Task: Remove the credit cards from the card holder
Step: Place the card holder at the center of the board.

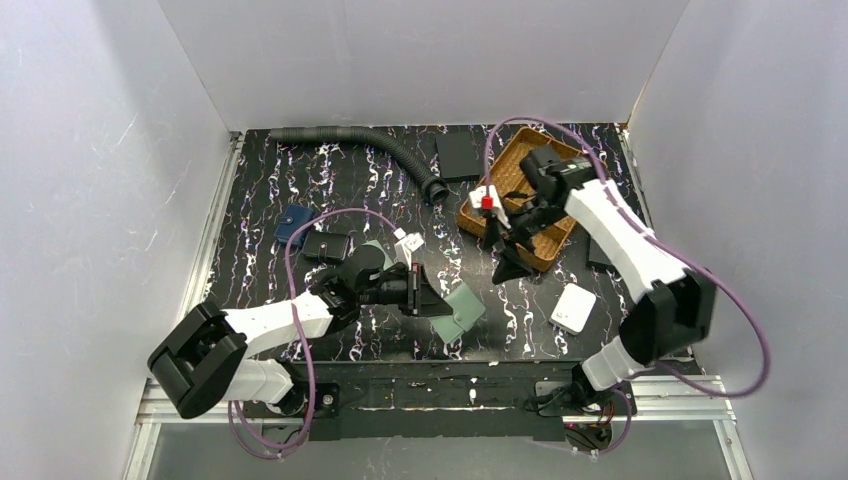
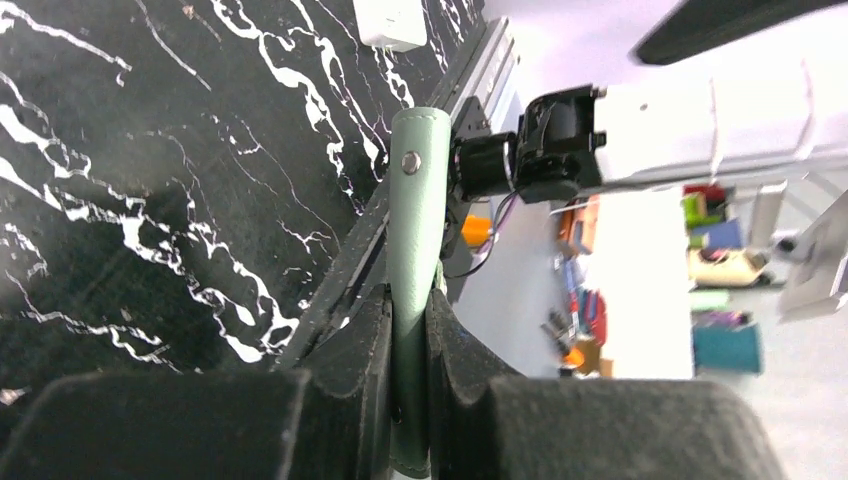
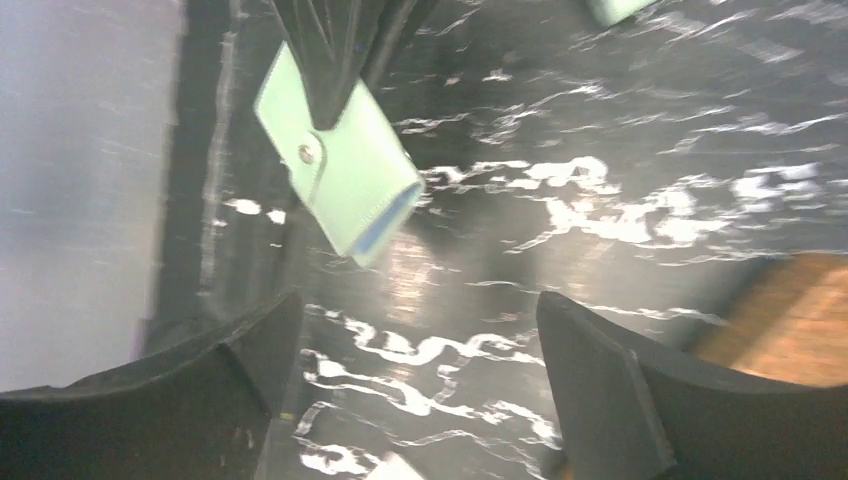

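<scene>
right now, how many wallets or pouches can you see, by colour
green: 2, the card holder in the left hand and a twin wallet
navy: 1, navy pouch
black: 1, black pouch
total: 4

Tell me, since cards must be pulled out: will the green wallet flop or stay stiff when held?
Probably stiff: the wallet stands straight past the left pincer, no droop. Likely light: it looks thin. Its smooth skin may slip when tugged.
</scene>
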You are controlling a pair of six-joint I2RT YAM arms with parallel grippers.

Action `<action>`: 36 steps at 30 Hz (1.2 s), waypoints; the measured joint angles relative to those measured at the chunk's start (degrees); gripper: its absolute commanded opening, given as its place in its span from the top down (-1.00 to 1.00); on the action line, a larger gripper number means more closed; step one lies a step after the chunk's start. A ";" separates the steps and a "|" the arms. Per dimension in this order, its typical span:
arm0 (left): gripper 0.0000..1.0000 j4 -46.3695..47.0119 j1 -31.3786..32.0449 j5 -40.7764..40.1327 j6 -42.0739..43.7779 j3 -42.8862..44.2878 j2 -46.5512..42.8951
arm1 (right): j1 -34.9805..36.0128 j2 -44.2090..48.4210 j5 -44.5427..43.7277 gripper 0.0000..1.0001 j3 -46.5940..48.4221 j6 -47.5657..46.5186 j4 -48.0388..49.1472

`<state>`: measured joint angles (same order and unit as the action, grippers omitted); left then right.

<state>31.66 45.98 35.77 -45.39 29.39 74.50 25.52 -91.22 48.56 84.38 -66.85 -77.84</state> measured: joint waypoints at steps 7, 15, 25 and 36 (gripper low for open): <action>1.00 -0.28 -0.13 -3.87 -16.65 -0.66 -0.87 | 0.42 14.78 2.25 -0.92 1.16 -11.10 0.66; 1.00 -0.48 -0.11 -3.17 -23.65 5.42 2.56 | 8.90 12.33 3.58 -0.58 -7.67 -14.32 1.44; 1.00 -1.29 -0.07 -2.58 -24.94 6.36 3.91 | 12.48 12.17 -3.52 -0.25 -11.54 -9.51 8.46; 1.00 -3.91 0.39 -1.70 -23.19 6.36 3.96 | 15.41 11.23 -4.81 0.55 -13.25 -8.15 11.28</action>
<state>27.75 46.37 34.06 -68.58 35.75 78.46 40.93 -79.99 43.75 71.13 -75.00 -66.57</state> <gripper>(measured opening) 0.087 0.307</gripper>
